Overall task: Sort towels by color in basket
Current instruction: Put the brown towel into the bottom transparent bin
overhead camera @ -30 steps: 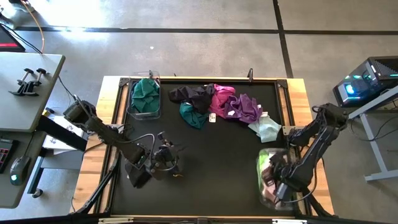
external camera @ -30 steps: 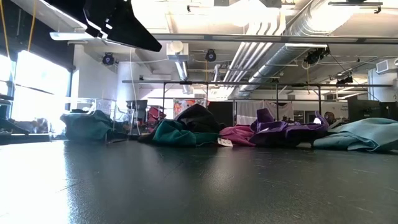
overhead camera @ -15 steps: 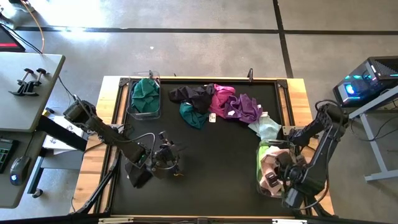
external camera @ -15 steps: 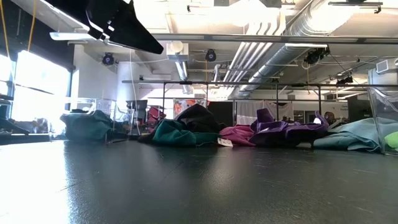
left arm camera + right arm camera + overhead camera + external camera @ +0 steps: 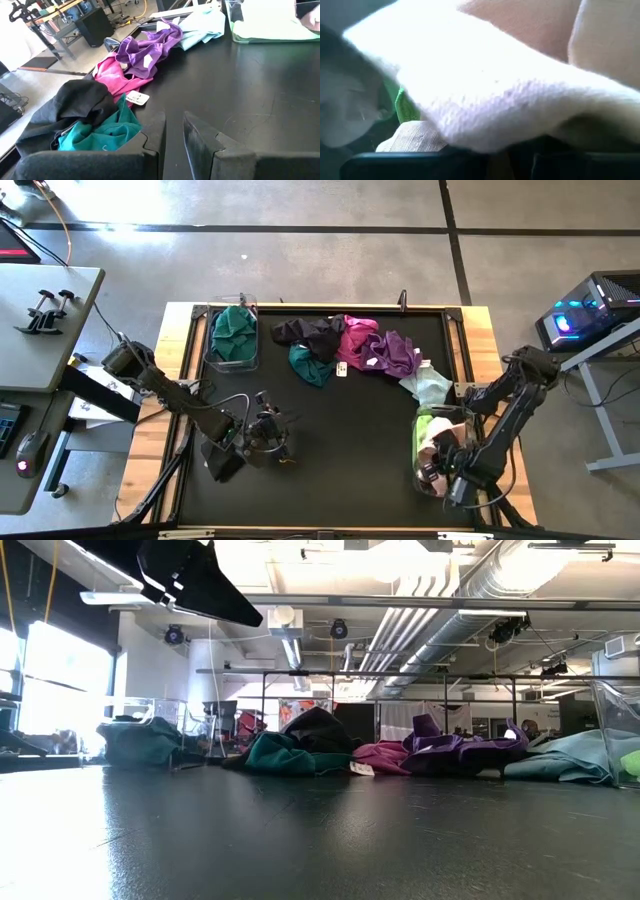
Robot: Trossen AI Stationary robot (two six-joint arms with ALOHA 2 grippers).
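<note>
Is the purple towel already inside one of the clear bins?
No, the purple towel lies on the black mat between the magenta one and the mint one.
</note>
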